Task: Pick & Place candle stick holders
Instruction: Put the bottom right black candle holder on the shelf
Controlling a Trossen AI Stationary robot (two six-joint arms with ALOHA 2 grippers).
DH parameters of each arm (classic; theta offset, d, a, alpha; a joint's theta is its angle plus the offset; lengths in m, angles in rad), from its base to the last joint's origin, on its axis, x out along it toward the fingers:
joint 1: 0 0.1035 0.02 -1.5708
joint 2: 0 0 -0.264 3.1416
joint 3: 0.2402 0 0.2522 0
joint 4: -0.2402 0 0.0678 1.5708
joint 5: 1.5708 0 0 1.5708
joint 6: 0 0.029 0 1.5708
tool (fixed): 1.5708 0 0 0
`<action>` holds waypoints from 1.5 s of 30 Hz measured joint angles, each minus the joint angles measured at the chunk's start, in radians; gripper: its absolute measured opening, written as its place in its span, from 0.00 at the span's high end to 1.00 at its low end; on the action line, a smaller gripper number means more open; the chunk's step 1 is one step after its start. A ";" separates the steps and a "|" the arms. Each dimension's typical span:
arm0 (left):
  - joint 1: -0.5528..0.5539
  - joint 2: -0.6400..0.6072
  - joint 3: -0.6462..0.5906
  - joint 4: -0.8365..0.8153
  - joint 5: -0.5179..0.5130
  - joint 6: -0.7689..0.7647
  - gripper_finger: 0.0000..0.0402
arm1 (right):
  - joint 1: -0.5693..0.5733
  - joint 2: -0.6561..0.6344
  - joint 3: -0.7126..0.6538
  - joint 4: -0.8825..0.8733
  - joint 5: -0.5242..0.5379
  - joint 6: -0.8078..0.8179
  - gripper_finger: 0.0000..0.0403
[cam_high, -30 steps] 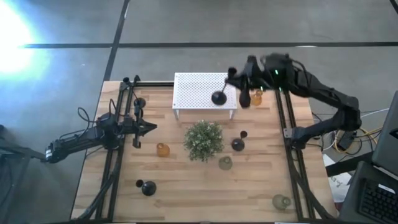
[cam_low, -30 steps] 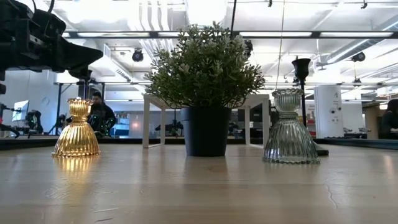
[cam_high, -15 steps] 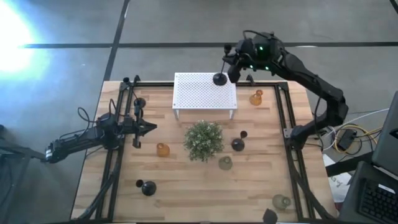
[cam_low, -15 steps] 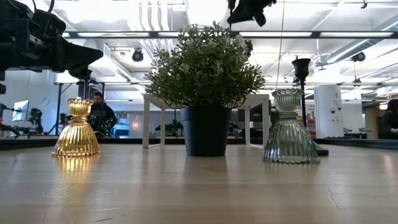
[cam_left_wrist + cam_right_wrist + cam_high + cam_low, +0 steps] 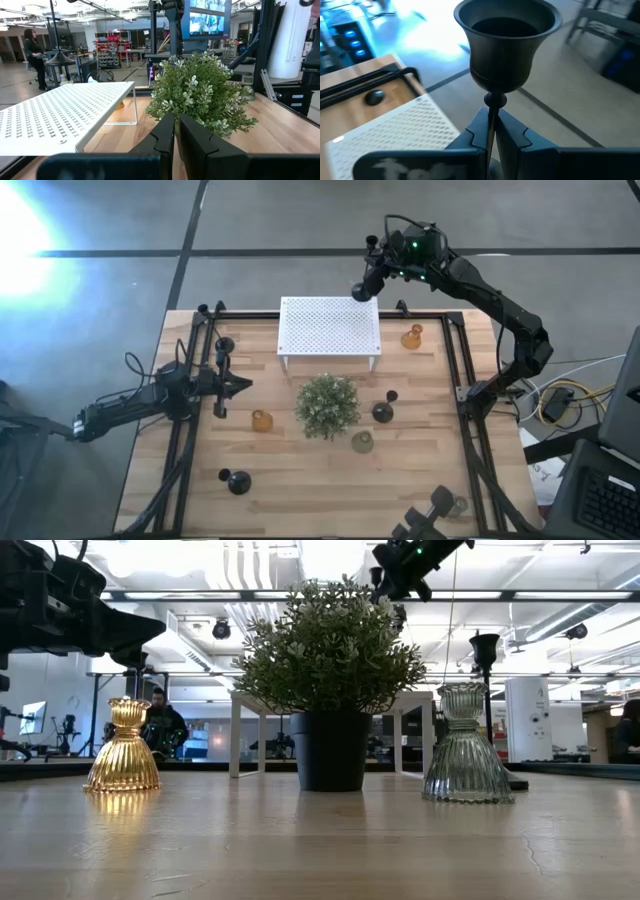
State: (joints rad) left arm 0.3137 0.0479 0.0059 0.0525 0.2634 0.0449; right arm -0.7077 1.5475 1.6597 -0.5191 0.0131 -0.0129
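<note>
From table level an amber ribbed holder (image 5: pixel 122 748) and a clear-grey one (image 5: pixel 466 748) flank the potted plant (image 5: pixel 331 670), while overhead shows the left gripper (image 5: pixel 238 384) pinched shut near the amber holder and the right gripper (image 5: pixel 372 277) clamping a tall black candlestick (image 5: pixel 504 45) above the white perforated stand's (image 5: pixel 329 330) far corner.

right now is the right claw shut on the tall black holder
Yes: the right claw pinches the thin stem of the tall black holder, held over the white stand.

Harsh glare upper left; bright ceiling lights.
</note>
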 joint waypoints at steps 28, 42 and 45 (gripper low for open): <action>0.000 0.000 0.000 0.000 0.000 0.000 0.92 | -0.030 -0.063 -0.280 0.168 0.005 0.065 0.97; 0.000 0.000 0.000 -0.001 0.000 0.000 0.92 | -0.028 -0.134 -0.429 0.336 -0.059 0.090 0.97; 0.000 0.000 0.000 -0.001 0.000 0.000 0.92 | -0.025 -0.127 -0.429 0.341 -0.059 0.087 0.97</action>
State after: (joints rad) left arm 0.3136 0.0479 0.0059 0.0519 0.2634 0.0450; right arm -0.7330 1.4207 1.2304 -0.1778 -0.0463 0.0744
